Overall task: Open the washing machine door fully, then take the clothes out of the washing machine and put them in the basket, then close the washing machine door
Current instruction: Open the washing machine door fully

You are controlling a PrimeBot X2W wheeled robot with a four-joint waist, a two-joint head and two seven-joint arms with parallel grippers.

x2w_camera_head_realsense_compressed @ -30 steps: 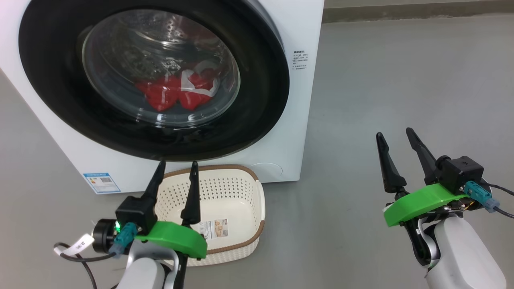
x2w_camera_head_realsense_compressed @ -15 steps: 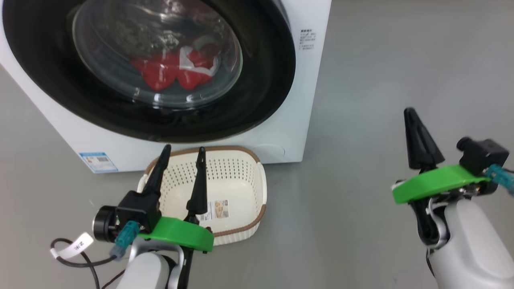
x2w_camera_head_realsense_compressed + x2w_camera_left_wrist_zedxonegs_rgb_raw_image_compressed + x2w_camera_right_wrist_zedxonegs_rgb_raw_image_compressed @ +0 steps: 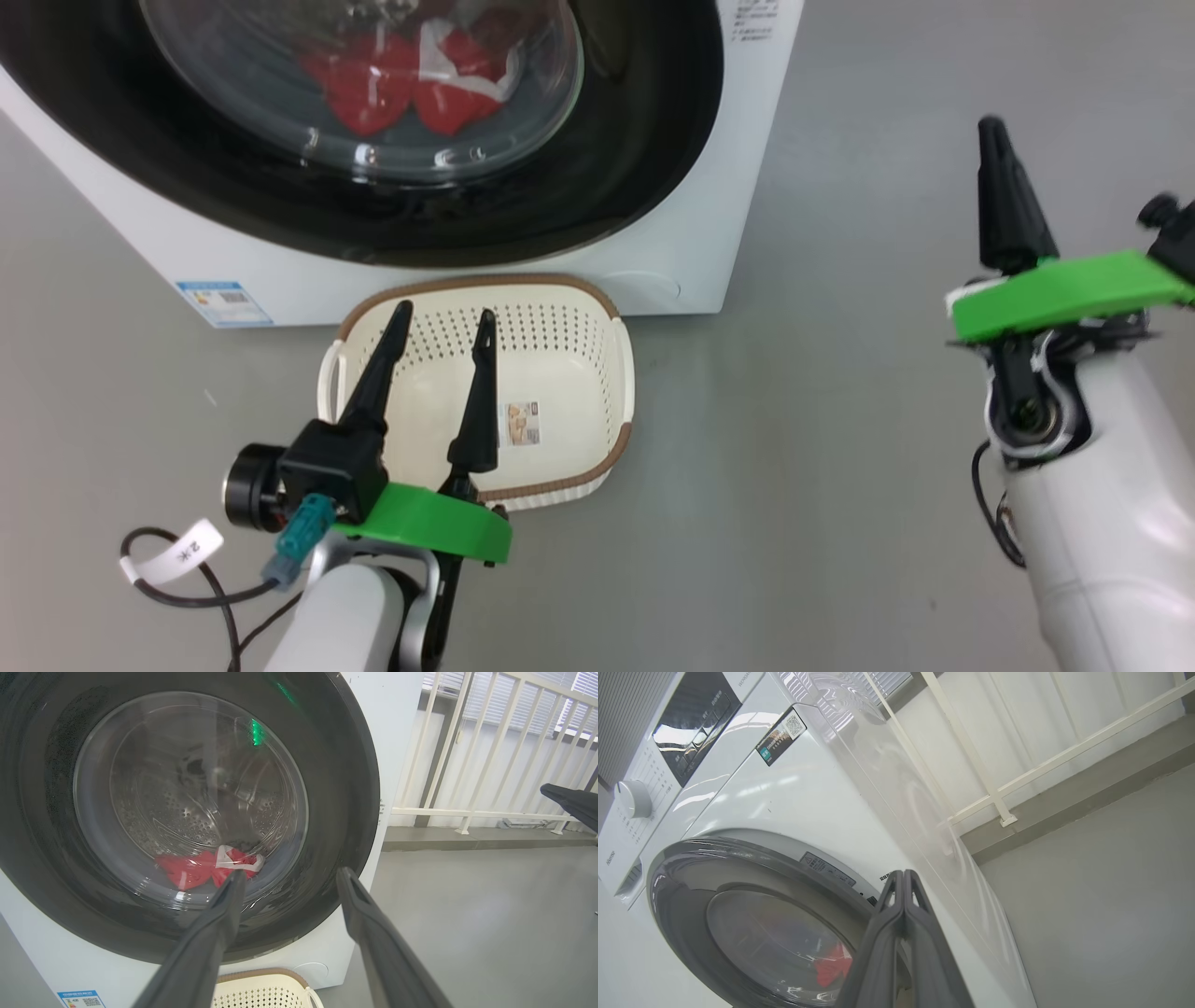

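Note:
The white washing machine has its round black washing machine door lying closed against its front. Red clothes with white stripes lie behind the glass. The cream basket stands on the floor right below the door. My left gripper hovers open over the basket, holding nothing, and in its wrist view points at the door and the clothes. My right gripper is shut on nothing, out to the right of the machine. In its own view it points at the door's right rim.
Grey floor spreads to the right of the machine. A white railing stands behind that side. The machine's control panel and knob show in the right wrist view. A tagged cable hangs by my left wrist.
My right gripper has shut and risen further up the head view, beside the machine's right side. The camera has tilted down. The left gripper stays open over the basket.

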